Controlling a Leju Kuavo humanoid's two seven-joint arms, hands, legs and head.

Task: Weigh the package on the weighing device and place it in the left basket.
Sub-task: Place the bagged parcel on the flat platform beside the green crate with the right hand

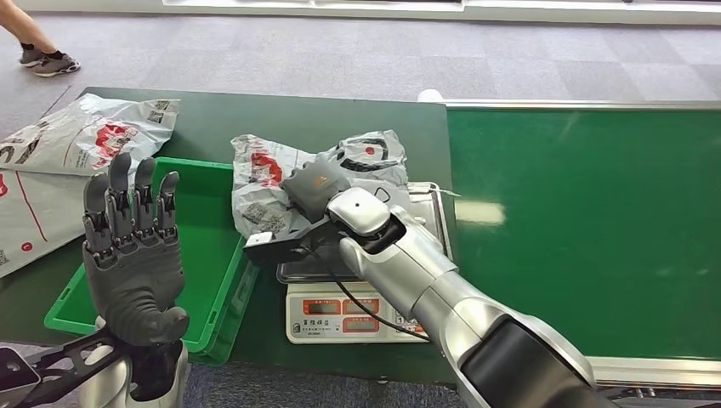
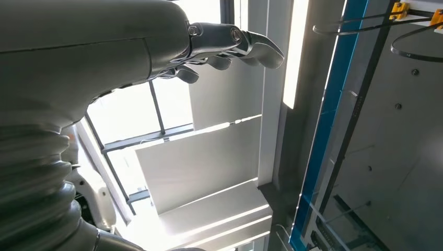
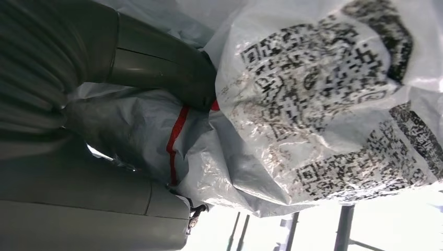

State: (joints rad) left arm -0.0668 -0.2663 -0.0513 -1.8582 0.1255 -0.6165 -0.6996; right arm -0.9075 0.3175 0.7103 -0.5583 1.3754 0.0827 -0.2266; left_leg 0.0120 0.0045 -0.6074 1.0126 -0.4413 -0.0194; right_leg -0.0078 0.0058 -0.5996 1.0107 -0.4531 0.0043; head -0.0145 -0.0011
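- Head view looks down on a dark green table [image 1: 357, 119] with a brighter green conveyor belt [image 1: 587, 221] at three o'clock.
- At centre, the weighing device [image 1: 344, 316], a white scale with red display panels on its front, stands on the table; its steel pan is mostly covered.
- Held up above the pan by the right hand is the package [image 1: 272, 174], a crumpled grey plastic mailer with red and black print.
- The right hand [image 1: 316, 189] is on top of the package at the centre of the scene, its silver arm reaching up from five o'clock, bent at the wrist, with a black cable trailing beneath.
- Right wrist view, close up, shows the thick grey thumb [image 3: 162, 70] pressed into the wrinkled plastic beside printed code squares, the bag gathered between thumb and palm: the hand is clamped on the package.
- The left hand [image 1: 134, 246] is raised at eight o'clock, palm upright, fingers straight, spread apart and pointing up, holding nothing.
- Behind it sits the left basket [image 1: 208, 255], a green plastic crate, just beside the scale.
- More grey mailers [image 1: 76, 144] lie on the table at ten o'clock.
- A person's feet [image 1: 47, 59] show on the grey floor at eleven o'clock.
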